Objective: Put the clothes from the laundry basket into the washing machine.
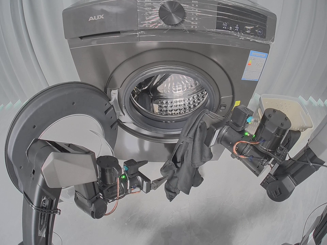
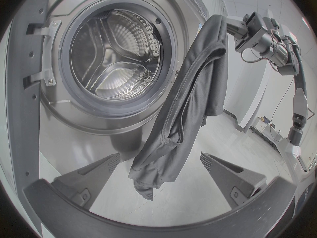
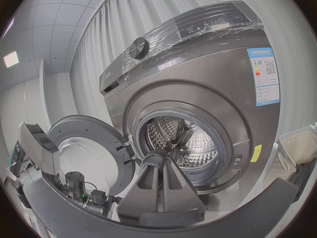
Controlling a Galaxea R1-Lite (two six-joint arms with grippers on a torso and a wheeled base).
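One garment [image 1: 187,153] is dangling mid-frame from the clamped right gripper [image 3: 160,165], left gripper [image 1: 160,182] gaping, its tail hanging free below the drum.

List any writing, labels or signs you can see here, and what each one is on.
Brand logo, pale capitals: drawer panel of the washing machine.
Energy label, with code square: print too small to read.
Yellow sticker beside the door opening: too small.
Dial captions: blurred under film.
Play-pause sign: button.
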